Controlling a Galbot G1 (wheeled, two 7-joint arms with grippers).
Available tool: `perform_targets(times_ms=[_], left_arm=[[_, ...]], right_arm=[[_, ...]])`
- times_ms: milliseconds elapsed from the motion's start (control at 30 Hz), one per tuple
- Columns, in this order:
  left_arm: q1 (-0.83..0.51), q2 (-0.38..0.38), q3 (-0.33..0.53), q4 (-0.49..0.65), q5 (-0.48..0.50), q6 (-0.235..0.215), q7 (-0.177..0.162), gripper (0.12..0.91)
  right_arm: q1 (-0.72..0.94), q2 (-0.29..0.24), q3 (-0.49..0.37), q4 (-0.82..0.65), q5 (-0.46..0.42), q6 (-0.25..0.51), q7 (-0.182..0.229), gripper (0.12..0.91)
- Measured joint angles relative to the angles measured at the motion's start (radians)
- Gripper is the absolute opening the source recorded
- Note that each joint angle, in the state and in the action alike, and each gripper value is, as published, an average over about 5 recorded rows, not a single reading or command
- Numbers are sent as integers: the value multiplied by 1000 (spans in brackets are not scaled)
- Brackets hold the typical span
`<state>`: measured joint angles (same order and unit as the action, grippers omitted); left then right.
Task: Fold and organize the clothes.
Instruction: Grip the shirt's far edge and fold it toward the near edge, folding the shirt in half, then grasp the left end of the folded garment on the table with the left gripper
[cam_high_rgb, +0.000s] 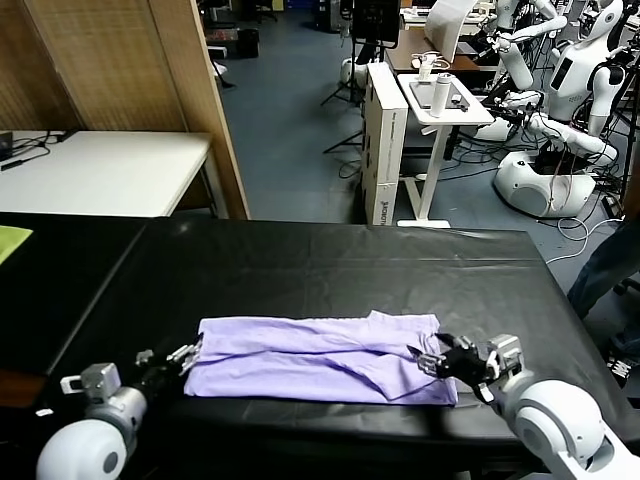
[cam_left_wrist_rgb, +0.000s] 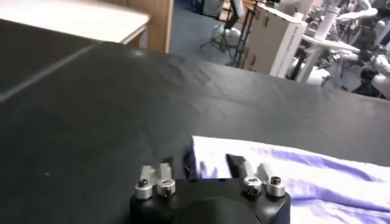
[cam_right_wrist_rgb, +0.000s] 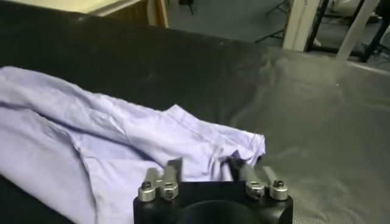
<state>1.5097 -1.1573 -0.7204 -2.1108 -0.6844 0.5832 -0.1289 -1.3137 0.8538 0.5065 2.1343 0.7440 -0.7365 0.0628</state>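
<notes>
The T-shirt (cam_high_rgb: 320, 358) lies in a folded strip at the table's (cam_high_rgb: 330, 260) near edge; left gripper (cam_high_rgb: 188, 354) and right gripper (cam_high_rgb: 424, 360), both open, straddle its ends; next, probably pinch both ends together and fold again.

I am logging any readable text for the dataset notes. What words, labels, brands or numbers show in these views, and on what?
White carton standing on the floor beyond the table: dark print near the bottom of its side, too small and blurred to read.
Lavender T-shirt: no print or label visible.
Black table cover: no text.
Left claw and right claw: no readable markings.
</notes>
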Motion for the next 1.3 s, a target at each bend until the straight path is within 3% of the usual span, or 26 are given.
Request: perform_targets(times_ms=[400,767,967,1033,1167,1233,1300], left_arm=[[-132,-26,76,93,29,-1,1,907],[-174,-44,109,171,39,-1,10,907],[-179,-46,111,191,44,-3,16,894],[-180,-45,111,193,44,-4,18,859],[-178,-44,111,194,45,-7,26,663],[-178,-44,112,194,46,-8,28,550],[-181,-45,112,195,46,-9,29,417]], right_arm=[[120,120,-44,-168,-58,20,37,907],[149,191,-62,-260,-85,44,30,883],[152,204,-68,-274,-97,49,18,693],[154,206,-68,-279,-102,52,13,566],[154,211,-68,-286,-108,61,8,306],[153,216,-66,-286,-109,68,11,209],[152,222,-63,-287,-109,84,21,170]])
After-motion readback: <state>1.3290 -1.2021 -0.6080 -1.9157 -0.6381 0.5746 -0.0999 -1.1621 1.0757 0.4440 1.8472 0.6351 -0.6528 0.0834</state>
